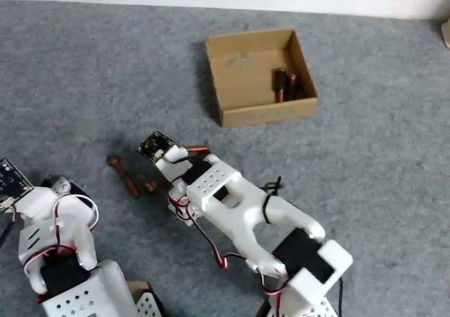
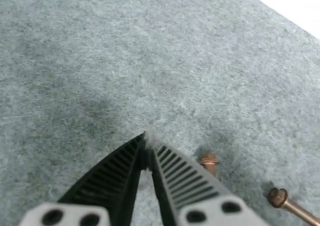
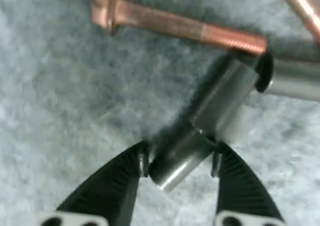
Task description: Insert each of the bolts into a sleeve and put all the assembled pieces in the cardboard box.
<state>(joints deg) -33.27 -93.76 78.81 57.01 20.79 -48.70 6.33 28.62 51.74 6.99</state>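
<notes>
We see a smooth grey metal sleeve [image 3: 222, 98], a short open-ended tube, lying slantwise on the grey carpet [image 1: 365, 162]. The right gripper [image 3: 180, 158] has its black ribbed fingers [image 3: 125, 186] part-way open, one on each side of the sleeve's near end, not yet clasping it. Just past the sleeve's far end lies a copper-coloured bolt [image 3: 175, 23] with a flanged hex head and a threaded tip. A second sleeve [image 3: 292, 78] rests beside that same end, its dark mouth facing it.

From above, we find this arm in the middle of the carpet, between the cardboard box [image 1: 239, 113] and the lower edge. Loose bolts [image 1: 125, 176] lie just beside its wrist. The box sits well apart, farther up the carpet, with dark assembled pieces [image 1: 285, 85] lying against its right wall.

The left gripper [image 2: 147, 151] has its fingers pressed together with nothing between them, above bare carpet, near two more bolts [image 2: 209, 162].
</notes>
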